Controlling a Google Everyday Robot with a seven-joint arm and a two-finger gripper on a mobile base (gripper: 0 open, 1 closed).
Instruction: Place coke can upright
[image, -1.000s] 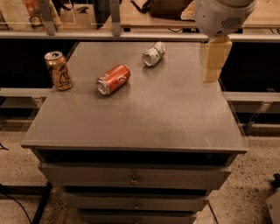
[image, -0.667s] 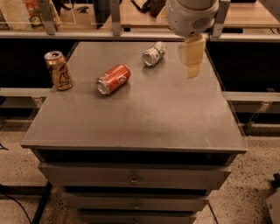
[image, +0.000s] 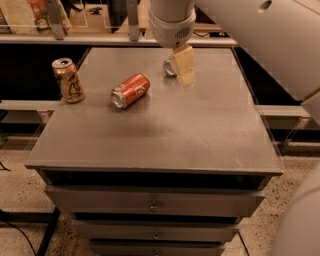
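The coke can (image: 131, 90), orange-red with silver ends and pale lettering, lies on its side on the grey cabinet top (image: 165, 135), left of centre. My gripper (image: 184, 66) hangs above the back middle of the top, to the right of and a little behind the coke can, well apart from it. Its pale yellow fingers point down in front of a white-and-green can. It holds nothing that I can see.
A tan-gold can (image: 68, 80) with a dark figure stands upright near the left edge. A white-and-green can (image: 169, 66) lies on its side at the back, partly hidden behind my gripper. Drawers (image: 152, 204) are below the front edge. Shelving runs behind.
My gripper has moved left across the back of the cabinet top, from near the right edge toward the middle, closer to the coke can. The cans have not moved.
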